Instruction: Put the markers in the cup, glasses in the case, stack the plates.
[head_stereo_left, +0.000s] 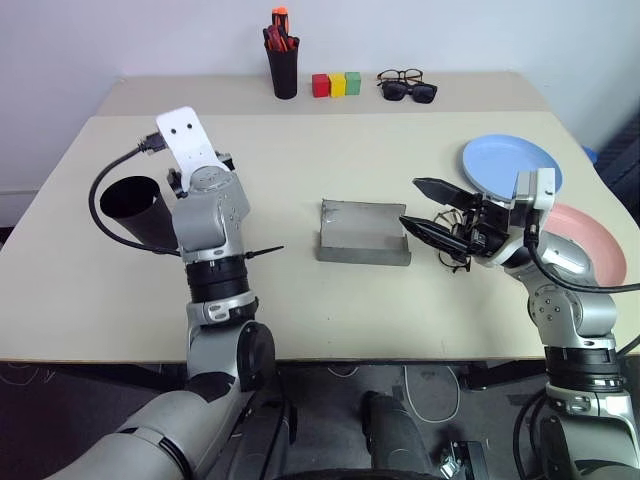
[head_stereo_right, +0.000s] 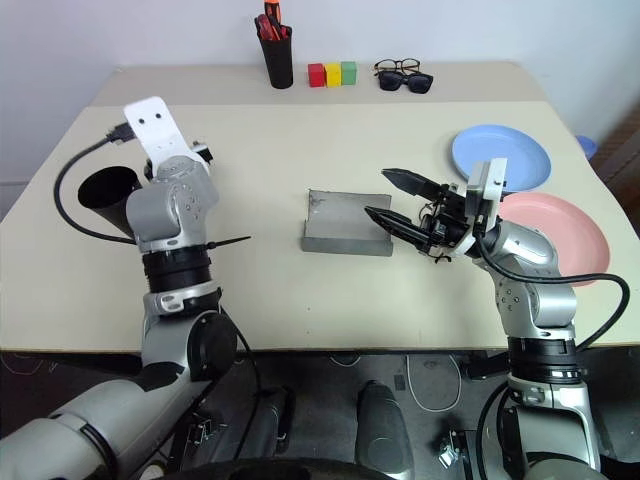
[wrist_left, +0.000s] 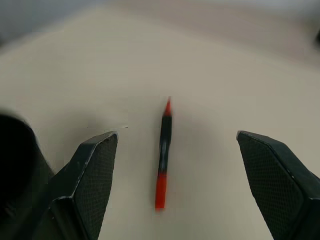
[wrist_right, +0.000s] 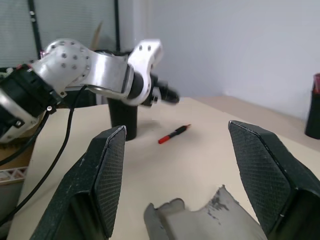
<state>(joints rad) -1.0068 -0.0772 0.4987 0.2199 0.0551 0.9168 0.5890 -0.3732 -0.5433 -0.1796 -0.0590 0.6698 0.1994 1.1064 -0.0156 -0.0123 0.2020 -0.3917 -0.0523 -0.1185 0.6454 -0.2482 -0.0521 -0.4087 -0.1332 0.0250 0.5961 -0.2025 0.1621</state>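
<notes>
in the head view the right gripper (head_stereo_left: 425, 205), fingers spread, hangs beside the open case (head_stereo_left: 363, 233); glasses (head_stereo_left: 455, 238) under it. in the left wrist view the left gripper (wrist_left: 185, 165) is released above the red marker (wrist_left: 162, 155) on the table (wrist_left: 225, 75), cup (wrist_left: 15, 165) near. in the right wrist view nothing is between the fingers (wrist_right: 107, 175).

Head cams look down on table (head_stereo_left: 300, 180); wrist cams low, share marker (wrist_left: 163, 150).

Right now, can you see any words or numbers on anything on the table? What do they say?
None: nothing here carries text that can be read.
The grey case, black cup, red-capped marker, blue plate, pink plate and three colored blocks look plain.
</notes>
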